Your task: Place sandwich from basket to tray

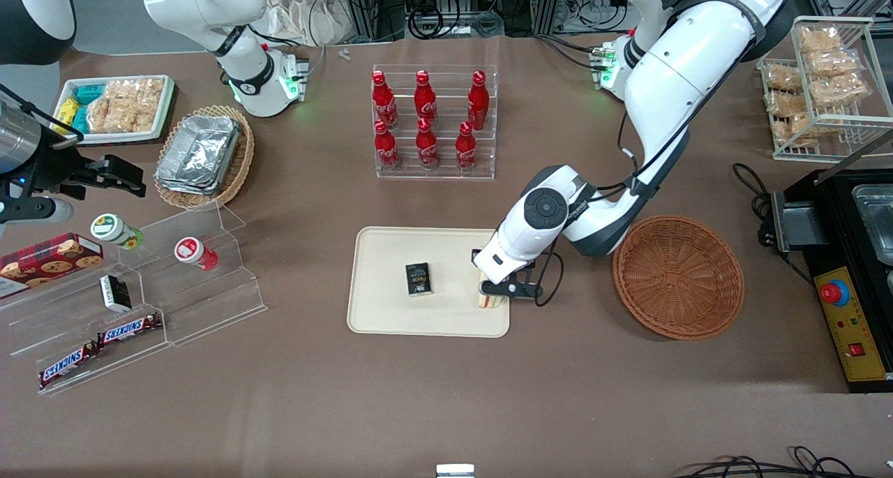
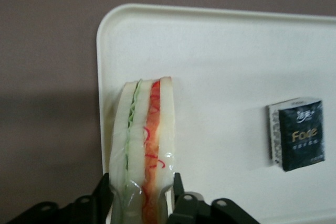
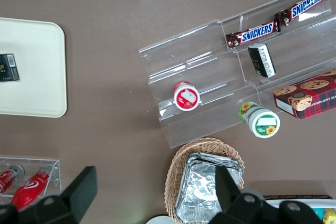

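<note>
My front view looks steeply down over the whole table, with the gripper (image 1: pixel 499 294) small and low over the tray (image 1: pixel 380 310). My left wrist view sits just above that gripper (image 2: pixel 142 195), facing down close along the sandwich (image 2: pixel 143 145) onto the tray (image 2: pixel 220 66). My right wrist view looks down from higher, sharing the tray (image 3: pixel 31 72).

A brown cloth covers the desk (image 1: pixel 446 408) from end to end, lit evenly from above with soft shadows. Along its edge farthest from the front camera stand metal frames (image 1: pixel 370 3) hung with black cables (image 1: pixel 432 17), with grey floor (image 1: pixel 111 10) alongside.
</note>
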`<state>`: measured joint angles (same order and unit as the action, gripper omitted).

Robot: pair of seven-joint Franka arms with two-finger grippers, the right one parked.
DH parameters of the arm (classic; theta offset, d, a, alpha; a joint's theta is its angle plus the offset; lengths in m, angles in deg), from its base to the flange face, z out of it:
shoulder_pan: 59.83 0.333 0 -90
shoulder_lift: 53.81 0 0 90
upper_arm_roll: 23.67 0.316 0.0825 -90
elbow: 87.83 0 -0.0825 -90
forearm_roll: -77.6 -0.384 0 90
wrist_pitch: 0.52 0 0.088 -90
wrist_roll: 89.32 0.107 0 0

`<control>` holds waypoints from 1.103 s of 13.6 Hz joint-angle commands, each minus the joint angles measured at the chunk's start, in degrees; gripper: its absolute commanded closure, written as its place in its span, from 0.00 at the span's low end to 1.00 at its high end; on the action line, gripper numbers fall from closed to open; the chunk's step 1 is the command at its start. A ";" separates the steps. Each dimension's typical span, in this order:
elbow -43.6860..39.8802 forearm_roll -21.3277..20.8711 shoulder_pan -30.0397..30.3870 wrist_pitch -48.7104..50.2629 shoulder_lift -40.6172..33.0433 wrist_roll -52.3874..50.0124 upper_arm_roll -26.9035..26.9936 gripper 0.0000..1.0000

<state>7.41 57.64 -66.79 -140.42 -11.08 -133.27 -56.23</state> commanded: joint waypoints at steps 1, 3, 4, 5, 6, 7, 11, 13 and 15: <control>0.03 -0.09 1.42 1.47 -6.13 -6.12 -0.13 0.00; -0.05 0.79 3.88 8.20 -11.76 -6.42 -0.39 0.00; -0.49 2.36 4.50 12.15 -14.40 -5.89 -0.40 0.00; -0.50 4.38 5.29 15.50 -16.86 -4.23 -0.48 0.00; -0.50 6.57 5.56 19.45 -19.49 -0.91 -0.40 0.00; -0.58 9.47 5.91 24.27 -22.22 2.78 -0.22 0.00; -3.64 18.19 11.27 42.90 -31.63 18.69 2.74 0.00; -5.59 19.07 8.13 49.96 -34.53 25.19 12.74 0.00; -4.63 21.17 5.83 52.00 -39.18 31.96 22.50 0.00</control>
<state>2.02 76.33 -58.01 -90.86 -46.43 -107.03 -41.70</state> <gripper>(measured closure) 0.000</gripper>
